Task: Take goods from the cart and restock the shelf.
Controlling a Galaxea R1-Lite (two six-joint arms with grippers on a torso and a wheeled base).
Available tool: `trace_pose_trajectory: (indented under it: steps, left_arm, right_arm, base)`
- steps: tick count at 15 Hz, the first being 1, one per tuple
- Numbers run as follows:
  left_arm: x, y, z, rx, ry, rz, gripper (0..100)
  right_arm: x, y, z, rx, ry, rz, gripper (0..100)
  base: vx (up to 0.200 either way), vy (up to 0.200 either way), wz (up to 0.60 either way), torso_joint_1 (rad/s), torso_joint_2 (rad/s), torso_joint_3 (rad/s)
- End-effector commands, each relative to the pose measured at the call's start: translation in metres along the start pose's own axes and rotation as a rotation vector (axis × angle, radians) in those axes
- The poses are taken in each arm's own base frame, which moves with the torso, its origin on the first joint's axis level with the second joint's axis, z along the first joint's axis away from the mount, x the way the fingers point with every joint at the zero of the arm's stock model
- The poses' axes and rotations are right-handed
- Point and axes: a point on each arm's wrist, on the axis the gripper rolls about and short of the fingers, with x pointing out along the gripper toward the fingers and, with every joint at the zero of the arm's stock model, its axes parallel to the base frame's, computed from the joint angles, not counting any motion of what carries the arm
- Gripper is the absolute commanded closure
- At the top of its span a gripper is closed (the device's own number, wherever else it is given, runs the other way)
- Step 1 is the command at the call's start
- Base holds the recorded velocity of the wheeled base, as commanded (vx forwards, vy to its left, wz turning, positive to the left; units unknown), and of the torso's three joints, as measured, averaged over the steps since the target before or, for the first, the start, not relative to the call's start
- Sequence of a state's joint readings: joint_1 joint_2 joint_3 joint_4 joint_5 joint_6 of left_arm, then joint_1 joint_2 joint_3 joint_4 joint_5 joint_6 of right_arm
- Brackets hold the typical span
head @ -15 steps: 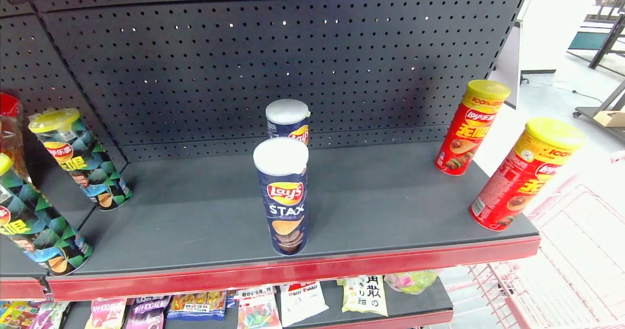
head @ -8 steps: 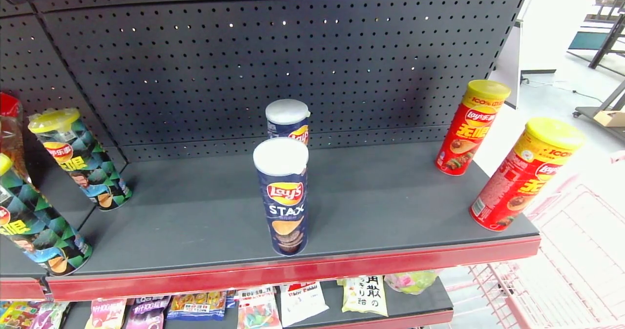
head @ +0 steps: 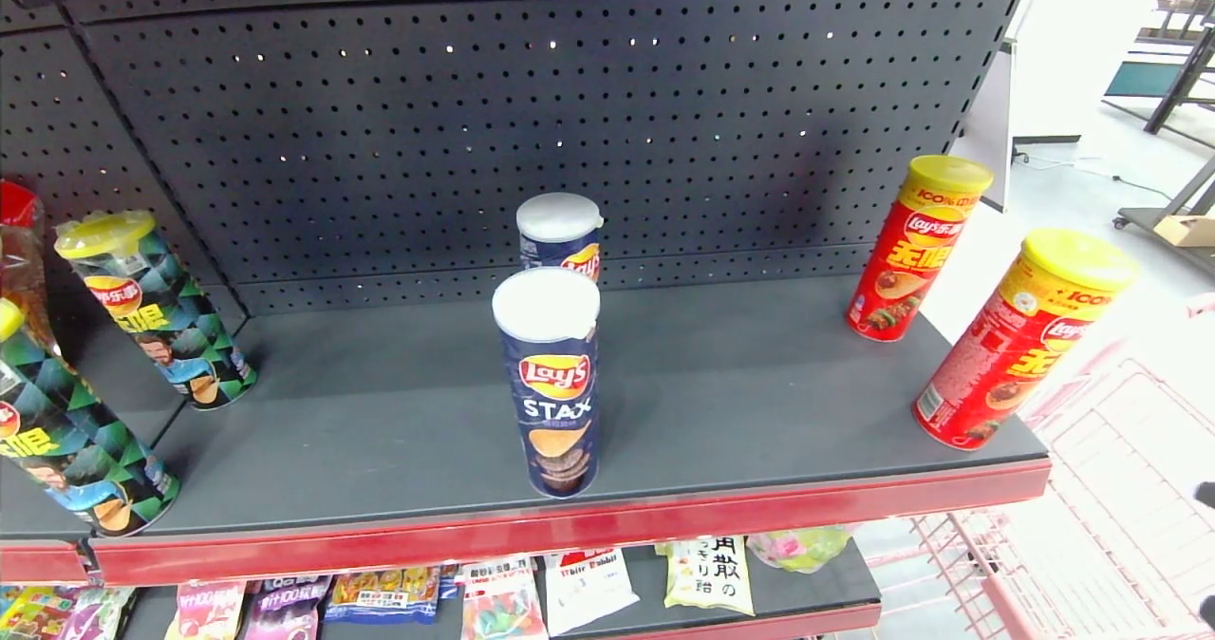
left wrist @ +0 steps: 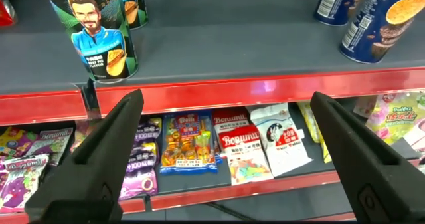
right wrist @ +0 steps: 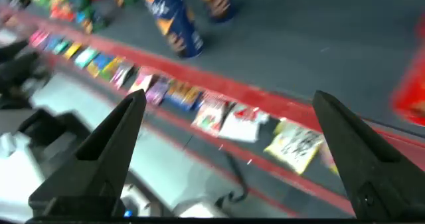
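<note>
Two blue chip cans stand mid-shelf, one at the front (head: 552, 384) and one behind it (head: 560, 232). Two red cans (head: 916, 246) (head: 1025, 336) stand on the dark shelf board's (head: 380, 412) right end. The pink wire cart (head: 1092, 526) is at the lower right, its contents hidden. My left gripper (left wrist: 226, 96) is open and holds nothing, level with the shelf's red front edge (left wrist: 219, 88), between a teal can (left wrist: 99, 34) and a blue can (left wrist: 382, 18). My right gripper (right wrist: 229, 98) is open and holds nothing, off the shelf front, with a blue can (right wrist: 174, 18) beyond it.
Two teal cans (head: 157, 308) (head: 66, 441) stand on the shelf's left part. Snack bags (head: 588, 583) fill the lower shelf. The perforated back panel (head: 532, 118) closes the rear. There is free board between the blue and red cans.
A small dark part has come into the head view at the right edge, over the cart. The cans have not moved.
</note>
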State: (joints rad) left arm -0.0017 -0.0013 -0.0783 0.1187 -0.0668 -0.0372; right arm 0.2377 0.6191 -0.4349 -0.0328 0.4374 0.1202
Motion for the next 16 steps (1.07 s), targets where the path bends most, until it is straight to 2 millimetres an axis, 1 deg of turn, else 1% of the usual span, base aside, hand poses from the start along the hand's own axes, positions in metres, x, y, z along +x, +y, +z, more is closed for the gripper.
trace_pose_trajectory:
  steps: [1, 2, 3, 4, 5, 6, 8, 9, 11, 14, 16]
  left_arm:
    - [0.0, 0.0, 0.0, -0.003, 0.001, 0.0, 0]
    - [0.0, 0.0, 0.0, -0.009, 0.001, 0.0, 0]
    - [0.0, 0.0, 0.0, -0.01, -0.001, -0.001, 0]
    - [0.0, 0.0, 0.0, -0.01, 0.001, 0.0, 0]
    - [0.0, 0.0, 0.0, -0.012, -0.001, -0.001, 0]
    - [0.0, 0.0, 0.0, -0.015, -0.001, -0.001, 0]
    - [0.0, 0.0, 0.0, -0.015, -0.001, 0.001, 0]
    - [0.0, 0.0, 0.0, -0.015, -0.001, 0.001, 0]
    - [0.0, 0.0, 0.0, -0.015, -0.001, 0.001, 0]
    - [0.0, 0.0, 0.0, -0.015, -0.001, 0.001, 0]
    - [0.0, 0.0, 0.0, -0.015, 0.001, 0.001, 0]
  right_arm:
    - [0.068, -0.01, 0.011, 0.056, 0.241, 0.152, 0]
    - [0.09, -0.014, 0.011, 0.064, 0.289, 0.146, 0]
    - [0.101, -0.014, 0.01, 0.063, 0.308, 0.151, 0]
    - [0.133, -0.018, 0.003, 0.062, 0.357, 0.118, 0]
    - [0.145, -0.02, 0.001, 0.056, 0.362, 0.1, 0]
    - [0.174, -0.017, -0.008, 0.043, 0.388, 0.096, 0]
    - [0.209, -0.02, -0.015, 0.019, 0.38, 0.014, 0]
    - [0.221, -0.017, -0.016, 0.01, 0.368, 0.022, 0]
    - [0.237, -0.014, -0.018, -0.001, 0.369, 0.035, 0]
    - [0.264, 0.0, -0.021, -0.039, 0.364, -0.031, 0]
    - [0.273, 0.005, -0.022, -0.05, 0.362, -0.034, 0]
  base:
    - [0.0, 0.0, 0.0, 0.0, 0.0, 0.0]
    - [0.0, 0.0, 0.0, 0.0, 0.0, 0.0]
    - [0.0, 0.0, 0.0, 0.0, 0.0, 0.0]
    - [0.0, 0.0, 0.0, 0.0, 0.0, 0.0]
    - [0.0, 0.0, 0.0, 0.0, 0.0, 0.0]
    - [0.0, 0.0, 0.0, 0.0, 0.0, 0.0]
    - [0.0, 0.0, 0.0, 0.0, 0.0, 0.0]
    - [0.0, 0.0, 0.0, 0.0, 0.0, 0.0]
    - [0.0, 0.0, 0.0, 0.0, 0.0, 0.0]
    - [0.0, 0.0, 0.0, 0.0, 0.0, 0.0]
    - [0.0, 0.0, 0.0, 0.0, 0.0, 0.0]
